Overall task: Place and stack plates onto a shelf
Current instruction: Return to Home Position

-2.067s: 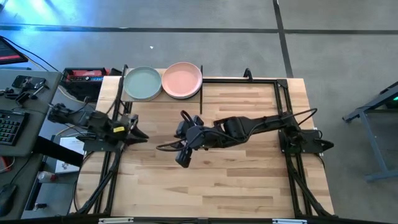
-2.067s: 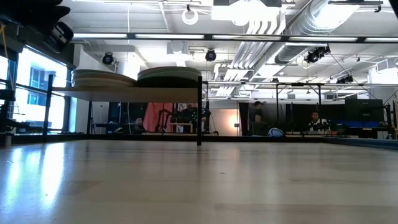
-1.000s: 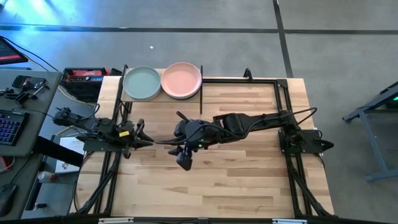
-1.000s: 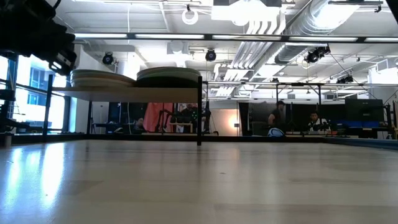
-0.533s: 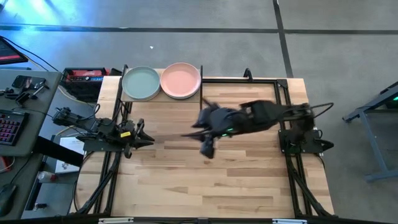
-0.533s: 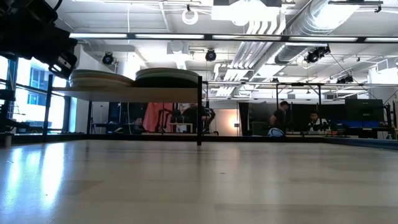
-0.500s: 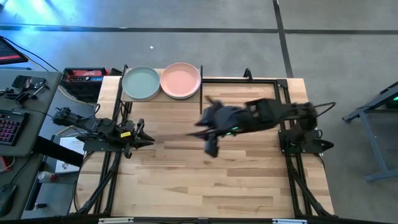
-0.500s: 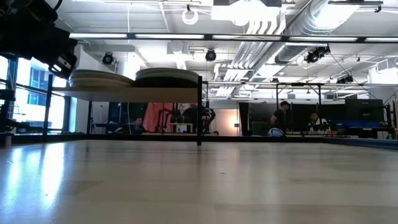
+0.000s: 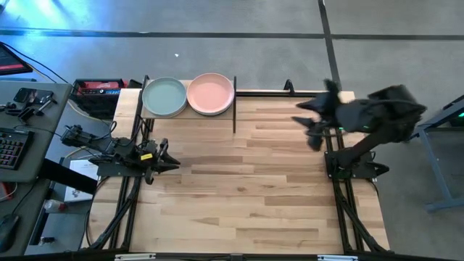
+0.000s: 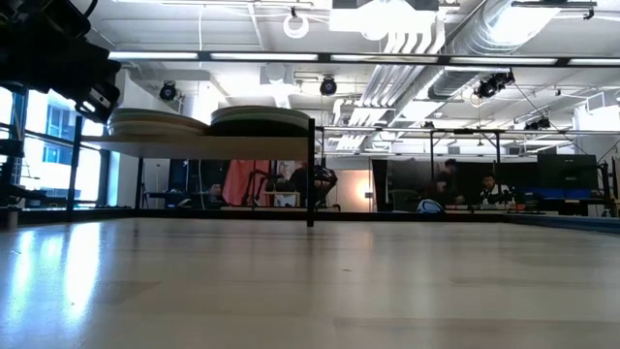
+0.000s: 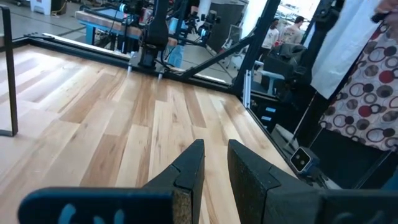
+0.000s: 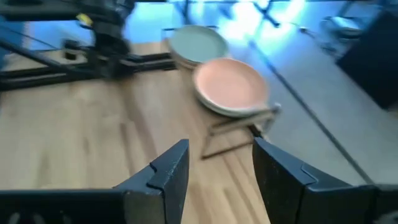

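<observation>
Your left tool hangs over the left side of the counter, fingers only a narrow slit apart and gripping nothing. Farther back on the right, your right tool is raised, fingers spread and empty. At the far left, the shelf carries two plate stacks side by side: the green-topped stack on the left, the pink-topped stack on the right.

Ceiling: bright strip lights across the far room, giving an even wash.
Left side: daylight through the window; shelf and plates stand dark against it.
Glare: pale sheen on the near-left tabletop.
Blur: right gripper streaked from above; right wrist view soft throughout.
Shadows: faint, soft-edged.
</observation>
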You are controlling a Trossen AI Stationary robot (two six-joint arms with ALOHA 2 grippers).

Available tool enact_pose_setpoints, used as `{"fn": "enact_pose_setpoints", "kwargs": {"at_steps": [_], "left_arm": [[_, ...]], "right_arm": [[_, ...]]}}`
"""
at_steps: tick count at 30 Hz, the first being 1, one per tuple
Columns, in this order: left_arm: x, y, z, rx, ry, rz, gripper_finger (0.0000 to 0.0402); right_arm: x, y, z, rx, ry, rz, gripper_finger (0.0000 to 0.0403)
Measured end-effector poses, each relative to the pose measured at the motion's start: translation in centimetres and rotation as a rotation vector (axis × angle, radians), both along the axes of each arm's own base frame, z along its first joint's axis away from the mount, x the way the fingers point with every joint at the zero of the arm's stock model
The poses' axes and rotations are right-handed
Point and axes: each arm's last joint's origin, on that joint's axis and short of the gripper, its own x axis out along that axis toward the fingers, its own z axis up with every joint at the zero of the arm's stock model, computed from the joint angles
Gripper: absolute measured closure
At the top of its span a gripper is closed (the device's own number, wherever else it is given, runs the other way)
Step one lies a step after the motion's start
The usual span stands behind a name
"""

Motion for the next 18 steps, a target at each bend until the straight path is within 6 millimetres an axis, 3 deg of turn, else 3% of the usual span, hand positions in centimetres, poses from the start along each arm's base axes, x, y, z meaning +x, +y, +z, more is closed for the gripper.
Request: {"fn": "enact_pose_setpoints", "kwargs": {"at_steps": [4, 8, 18], "left_arm": [[0.0, 0.0, 0.0, 0.000, 0.000, 0.005, 0.0342], [0.0, 0.0, 0.0, 0.000, -0.001, 0.009, 0.0342], [0.0, 0.0, 0.0, 0.000, -0.001, 0.010, 0.0342]], "right_arm": [[-4.3, -0.7, -1.6, -0.002, -0.044, -0.087, 0.0247], [-7.7, -1.4, -4.7, 0.080, -0.147, -0.102, 0.0247], [-10.4, -2.4, -12.8, 0.180, -0.301, 0.047, 0.0247]]}}
